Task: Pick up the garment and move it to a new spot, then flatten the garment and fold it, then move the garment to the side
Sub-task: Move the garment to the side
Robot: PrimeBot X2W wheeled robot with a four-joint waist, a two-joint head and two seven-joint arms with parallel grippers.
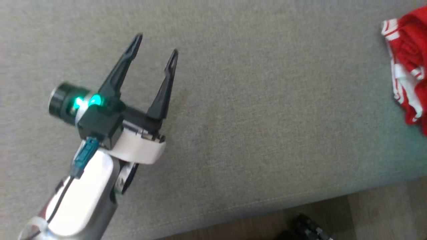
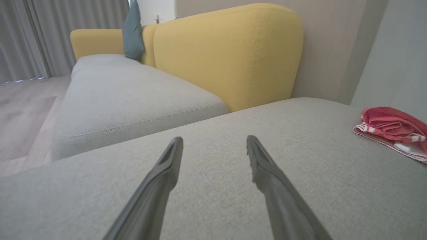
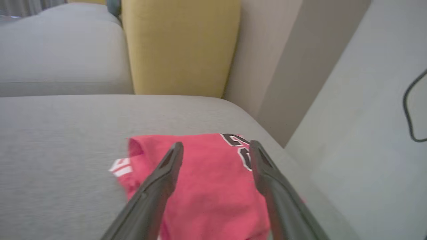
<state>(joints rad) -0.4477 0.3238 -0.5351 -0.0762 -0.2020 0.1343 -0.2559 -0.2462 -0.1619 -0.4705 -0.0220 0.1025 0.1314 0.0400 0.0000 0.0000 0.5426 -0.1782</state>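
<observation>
Right wrist view: folded red-and-white jersey garment lies at the right end of the grey fabric cushion, under the right gripper, spread wide, empty; left gripper likewise. We judge the task nearly complete.

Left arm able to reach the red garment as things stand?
Likely yes, with a long reach: bare grey cushion lies between the open left gripper and the garment, which sits far right at the cushion's end.

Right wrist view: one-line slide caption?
Open right gripper poised over the red garment lying near the grey sofa seat's far corner, yellow backrest behind.
</observation>
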